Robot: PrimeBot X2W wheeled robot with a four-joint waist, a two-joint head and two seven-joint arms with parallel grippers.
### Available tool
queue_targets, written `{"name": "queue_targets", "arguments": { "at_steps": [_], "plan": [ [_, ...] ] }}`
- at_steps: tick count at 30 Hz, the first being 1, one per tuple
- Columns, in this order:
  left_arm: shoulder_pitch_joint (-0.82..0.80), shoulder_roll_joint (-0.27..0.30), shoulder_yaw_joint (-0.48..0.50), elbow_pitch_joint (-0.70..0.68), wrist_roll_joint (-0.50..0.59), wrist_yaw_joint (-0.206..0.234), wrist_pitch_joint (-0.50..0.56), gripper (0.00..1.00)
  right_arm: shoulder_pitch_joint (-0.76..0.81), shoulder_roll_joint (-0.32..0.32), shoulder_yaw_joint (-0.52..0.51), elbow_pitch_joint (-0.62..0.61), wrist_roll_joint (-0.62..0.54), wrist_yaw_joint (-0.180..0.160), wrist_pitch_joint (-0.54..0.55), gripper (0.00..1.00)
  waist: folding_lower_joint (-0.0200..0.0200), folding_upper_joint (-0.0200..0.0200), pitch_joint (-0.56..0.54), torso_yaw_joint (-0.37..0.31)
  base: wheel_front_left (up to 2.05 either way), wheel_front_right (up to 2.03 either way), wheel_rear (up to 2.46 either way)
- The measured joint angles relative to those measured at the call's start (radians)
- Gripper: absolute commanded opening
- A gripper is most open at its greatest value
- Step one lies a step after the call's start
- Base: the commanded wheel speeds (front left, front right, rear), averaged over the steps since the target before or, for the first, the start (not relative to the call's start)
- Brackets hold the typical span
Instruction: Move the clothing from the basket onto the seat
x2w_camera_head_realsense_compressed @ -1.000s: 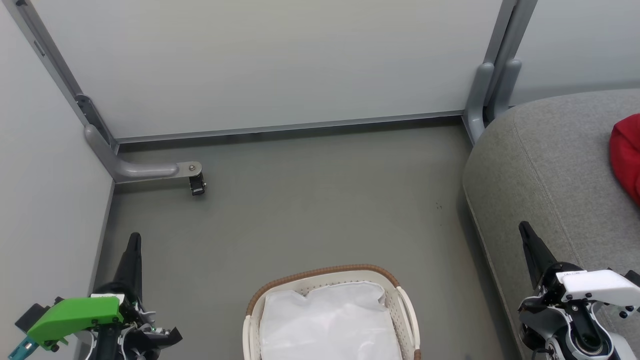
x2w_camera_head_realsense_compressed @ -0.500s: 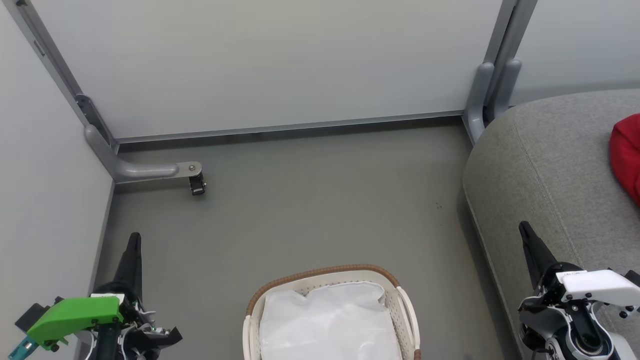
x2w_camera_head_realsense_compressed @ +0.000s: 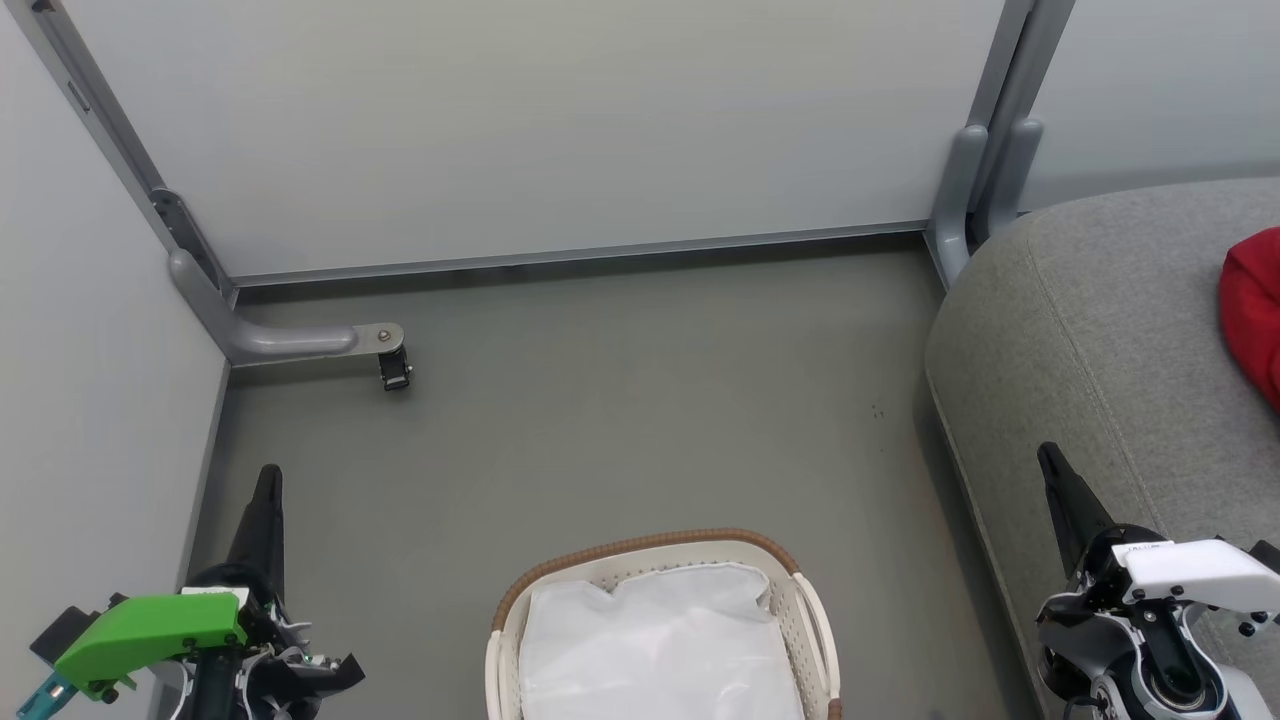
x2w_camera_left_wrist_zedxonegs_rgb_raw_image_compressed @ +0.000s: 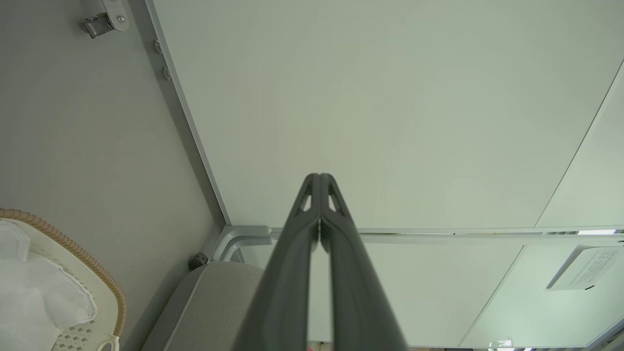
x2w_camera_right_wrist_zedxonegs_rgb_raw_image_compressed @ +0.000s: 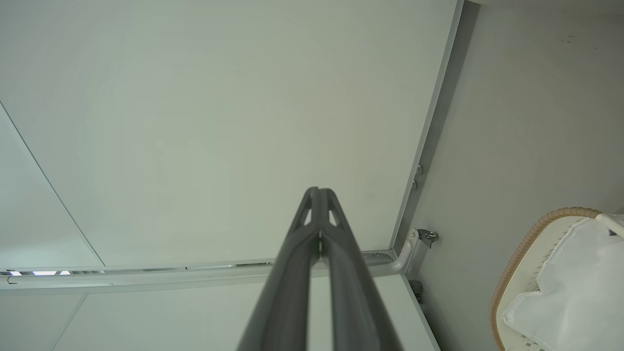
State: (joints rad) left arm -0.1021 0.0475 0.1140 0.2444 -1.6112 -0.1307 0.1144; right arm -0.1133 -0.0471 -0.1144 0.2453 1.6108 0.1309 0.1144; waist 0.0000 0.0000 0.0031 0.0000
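Note:
The cream basket [x2w_camera_head_realsense_compressed: 810, 610] with its brown woven rim stands on the floor at bottom centre, and inside it I see the white liner [x2w_camera_head_realsense_compressed: 655, 645] and no red cloth. A piece of the red clothing [x2w_camera_head_realsense_compressed: 1252, 310] lies on the grey seat [x2w_camera_head_realsense_compressed: 1090, 330] at the right edge, cut off by the frame. My left gripper [x2w_camera_head_realsense_compressed: 266, 478] is shut and holds nothing, left of the basket. My right gripper [x2w_camera_head_realsense_compressed: 1048, 458] is shut and holds nothing, over the seat's front edge. The wrist views show each gripper [x2w_camera_left_wrist_zedxonegs_rgb_raw_image_compressed: 319, 178] [x2w_camera_right_wrist_zedxonegs_rgb_raw_image_compressed: 319, 191] with tips together, and the basket rim [x2w_camera_left_wrist_zedxonegs_rgb_raw_image_compressed: 73, 253] [x2w_camera_right_wrist_zedxonegs_rgb_raw_image_compressed: 531, 234].
Pale partition panels [x2w_camera_head_realsense_compressed: 560, 130] close the space at the back and left. A grey panel foot with a caster [x2w_camera_head_realsense_compressed: 395, 372] juts onto the floor at the left. A grey post [x2w_camera_head_realsense_compressed: 985, 170] stands by the seat's far corner. Grey floor [x2w_camera_head_realsense_compressed: 620, 420] lies beyond the basket.

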Motion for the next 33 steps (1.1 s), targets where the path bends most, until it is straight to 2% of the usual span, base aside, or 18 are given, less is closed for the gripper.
{"name": "queue_targets", "arguments": {
  "at_steps": [33],
  "plan": [
    [0.000, 0.000, 0.000, 0.000, 0.000, 0.000, 0.000, 0.00, 0.000, 0.000, 0.000, 0.000, 0.000, 0.000, 0.000, 0.00, 0.0000, 0.0000, 0.000, 0.000, 0.00, 0.00, 0.00]
  ]
}}
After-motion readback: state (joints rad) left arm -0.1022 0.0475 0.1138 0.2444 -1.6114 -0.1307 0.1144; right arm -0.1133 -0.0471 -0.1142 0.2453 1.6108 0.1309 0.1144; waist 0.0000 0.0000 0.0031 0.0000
